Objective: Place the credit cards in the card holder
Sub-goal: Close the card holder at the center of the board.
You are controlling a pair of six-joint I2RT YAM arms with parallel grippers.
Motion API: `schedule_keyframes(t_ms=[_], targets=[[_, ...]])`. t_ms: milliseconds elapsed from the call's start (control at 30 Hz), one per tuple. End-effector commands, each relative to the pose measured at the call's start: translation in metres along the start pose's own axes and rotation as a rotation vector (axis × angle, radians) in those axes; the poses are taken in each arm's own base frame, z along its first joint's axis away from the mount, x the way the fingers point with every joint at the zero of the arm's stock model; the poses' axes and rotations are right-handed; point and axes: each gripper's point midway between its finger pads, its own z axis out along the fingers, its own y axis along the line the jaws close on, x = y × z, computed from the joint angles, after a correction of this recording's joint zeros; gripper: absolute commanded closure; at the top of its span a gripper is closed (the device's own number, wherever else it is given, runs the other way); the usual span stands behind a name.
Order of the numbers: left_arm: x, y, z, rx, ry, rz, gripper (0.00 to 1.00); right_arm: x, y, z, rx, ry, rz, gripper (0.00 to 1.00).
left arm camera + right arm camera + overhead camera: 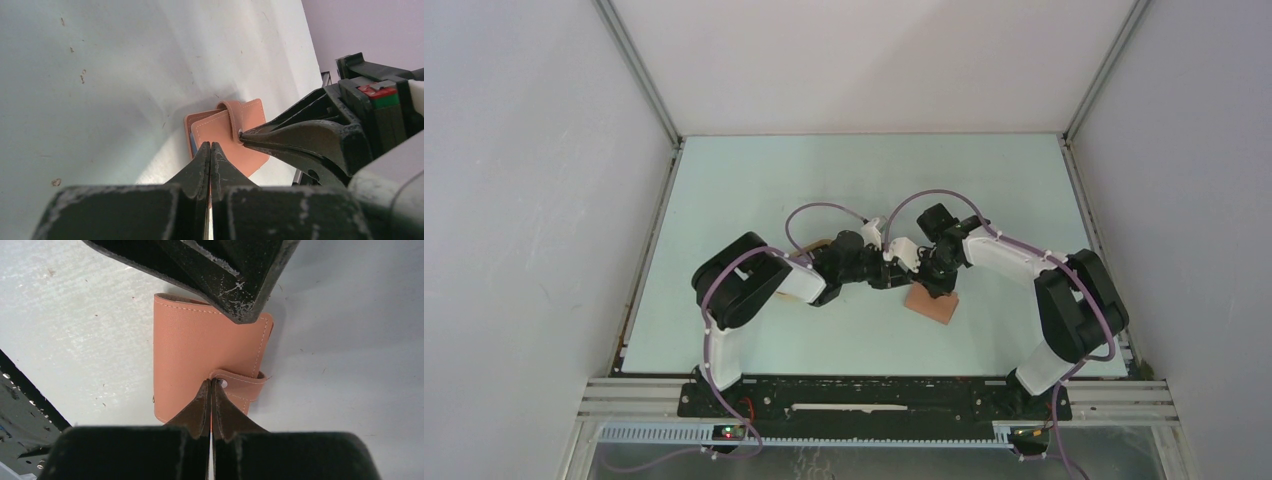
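1 card holder (190, 345), reddish-brown leather, folded shut, flat on the pale table (100, 75). 1 strap tab (242, 380) wraps round its edge w/ 1 metal snap (223, 384).

2 claws, both at it. Right claw (211, 385): jaws fully together, nothing btwn them, tips right at the snap, touching the tab. Left claw (210, 147): jaws pressed together too, gripping nothing. Holder lies just ahead of its tips. In right wrist view its tip overlaps the holder's far edge; touching or hovering, can't tell. Holder sits btwn the 2 claws, which come at it from opposite sides.

Sliver of light blue lining (191, 142) shows at the holder's edge in left wrist view. Credit cards: whether any are inside can't be told, as the fold hides the pockets.

Top view: wrists cover the holder's far part, near part shows. A tan rim (820, 242) peeks from behind the left arm, rest hidden.
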Motion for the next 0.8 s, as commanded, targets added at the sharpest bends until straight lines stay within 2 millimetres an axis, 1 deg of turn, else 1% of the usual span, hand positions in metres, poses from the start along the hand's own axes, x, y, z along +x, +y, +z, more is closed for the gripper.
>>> schedule_keyframes(t_ms=[0, 167, 200, 233, 300, 333, 367, 400, 467, 567, 633, 700, 733, 767], targets=[[-0.02, -0.017, -0.009, 0.043, -0.074, 0.027, 1.0, 0.019, 0.013, 0.024, -0.073, 0.062, 0.03, 1.0], [-0.024, -0.022, -0.014, 0.052, -0.099, 0.045, 1.0, 0.005, 0.014, 0.011, -0.082, -0.013, 0.052, 1.0], [-0.025, -0.023, -0.016, 0.052, -0.106, 0.05, 1.0, 0.002, 0.014, 0.007, -0.082, -0.033, 0.055, 0.97], [-0.027, -0.026, -0.019, 0.054, -0.116, 0.059, 1.0, -0.002, 0.014, 0.002, -0.078, -0.059, 0.058, 0.91], [-0.03, -0.029, -0.026, 0.052, -0.134, 0.078, 0.98, -0.012, 0.016, -0.011, -0.083, -0.124, 0.052, 0.76], [-0.031, -0.031, -0.031, 0.049, -0.145, 0.086, 0.98, -0.018, 0.017, -0.021, -0.081, -0.16, 0.044, 0.66], [-0.032, -0.032, -0.035, 0.046, -0.155, 0.095, 0.97, -0.024, 0.017, -0.031, -0.074, -0.202, 0.039, 0.57], [-0.032, -0.035, -0.039, 0.043, -0.164, 0.106, 0.95, -0.031, 0.017, -0.046, -0.054, -0.257, 0.026, 0.5], [-0.031, -0.038, -0.047, 0.018, -0.176, 0.129, 0.89, -0.038, 0.025, -0.067, -0.061, -0.344, 0.003, 0.4], [-0.029, -0.047, -0.061, -0.022, -0.179, 0.191, 0.82, -0.043, 0.036, -0.096, -0.067, -0.458, -0.048, 0.39], [-0.031, -0.052, -0.073, -0.075, -0.187, 0.244, 0.78, -0.041, 0.041, -0.112, -0.051, -0.527, -0.083, 0.4], [-0.033, -0.062, -0.09, -0.12, -0.188, 0.315, 0.73, -0.036, 0.043, -0.125, -0.011, -0.584, -0.137, 0.41], [-0.035, -0.068, -0.098, -0.143, -0.195, 0.353, 0.71, -0.031, 0.045, -0.129, 0.009, -0.609, -0.185, 0.41], [-0.038, -0.073, -0.107, -0.164, -0.206, 0.395, 0.69, -0.024, 0.046, -0.129, 0.038, -0.614, -0.312, 0.4]])
